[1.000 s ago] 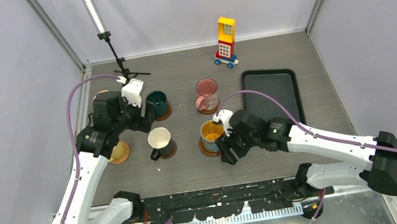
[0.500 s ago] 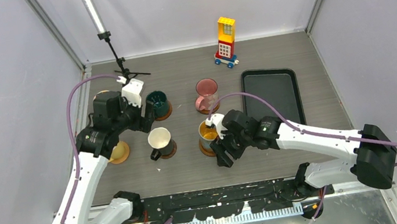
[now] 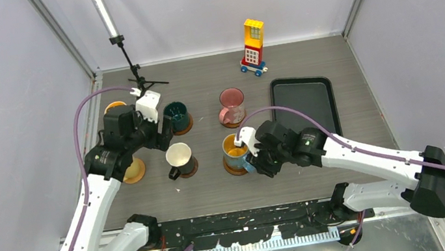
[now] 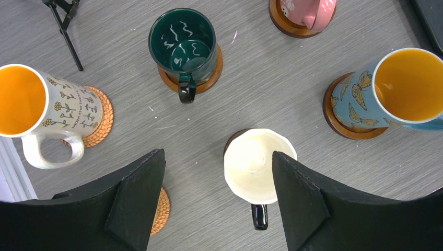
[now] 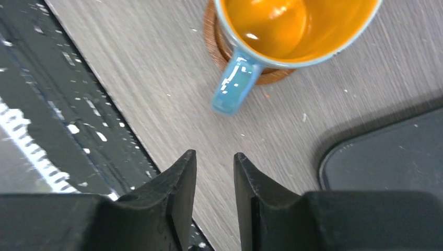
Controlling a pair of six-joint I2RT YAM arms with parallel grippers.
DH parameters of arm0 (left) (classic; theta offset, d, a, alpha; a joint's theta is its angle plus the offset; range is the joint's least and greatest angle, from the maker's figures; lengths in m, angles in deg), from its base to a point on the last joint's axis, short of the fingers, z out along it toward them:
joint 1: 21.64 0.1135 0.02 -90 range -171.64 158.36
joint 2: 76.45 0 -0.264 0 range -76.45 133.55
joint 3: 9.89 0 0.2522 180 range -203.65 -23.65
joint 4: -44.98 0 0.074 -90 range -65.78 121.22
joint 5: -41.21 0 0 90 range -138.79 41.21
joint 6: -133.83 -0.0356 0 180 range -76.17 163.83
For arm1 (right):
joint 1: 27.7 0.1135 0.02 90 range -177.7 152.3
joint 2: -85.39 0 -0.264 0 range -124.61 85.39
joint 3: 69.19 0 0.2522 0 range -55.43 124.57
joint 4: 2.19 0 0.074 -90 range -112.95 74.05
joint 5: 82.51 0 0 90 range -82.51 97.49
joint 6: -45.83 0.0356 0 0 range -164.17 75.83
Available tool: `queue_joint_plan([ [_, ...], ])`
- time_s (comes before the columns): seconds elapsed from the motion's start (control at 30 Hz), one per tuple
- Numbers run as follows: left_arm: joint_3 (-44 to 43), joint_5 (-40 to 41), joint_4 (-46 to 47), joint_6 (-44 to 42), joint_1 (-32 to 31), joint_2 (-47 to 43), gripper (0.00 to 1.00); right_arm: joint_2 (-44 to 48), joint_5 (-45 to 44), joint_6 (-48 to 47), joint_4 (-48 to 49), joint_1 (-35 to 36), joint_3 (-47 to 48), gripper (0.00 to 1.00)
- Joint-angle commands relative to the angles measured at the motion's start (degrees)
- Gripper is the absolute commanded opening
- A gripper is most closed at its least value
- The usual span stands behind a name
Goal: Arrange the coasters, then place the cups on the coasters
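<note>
Several cups stand on round coasters. In the left wrist view these are the dark green cup, the cream cup with its black handle, the blue butterfly cup on a dark coaster, the white flowered cup on a woven coaster, and the pink cup. A woven coaster with a yellow cup on it peeks from behind one finger. My left gripper hangs open above the cream cup. My right gripper hovers by the blue cup's handle, jaws narrowly apart and holding nothing.
A black tray lies to the right of the cups. A yellow-red toy block tower stands at the back. A black tripod stand rises at the back left. The black front rail runs under my right gripper.
My right gripper's jaws have drawn much closer together, and that arm has swung slightly back toward the blue cup. My left arm has barely shifted.
</note>
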Motion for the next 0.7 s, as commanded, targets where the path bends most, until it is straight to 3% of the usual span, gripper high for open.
queue_joint_plan([
  [0.0, -0.2, -1.2, 1.1, 0.0, 0.2, -0.9, 0.77, -2.1, -7.5, -7.8, -0.1, 0.2, 1.4, 0.34],
  [0.2, -0.3, -1.1, 1.1, -0.2, 0.2, -0.8, 0.77, -4.9, -8.6, -11.2, 2.5, 0.2, 1.1, 0.21],
  [0.67, 0.3, -0.7, 1.4, 0.0, 0.2, -1.2, 0.77, -11.1, -3.5, -8.4, 6.2, 2.3, 4.5, 0.15],
])
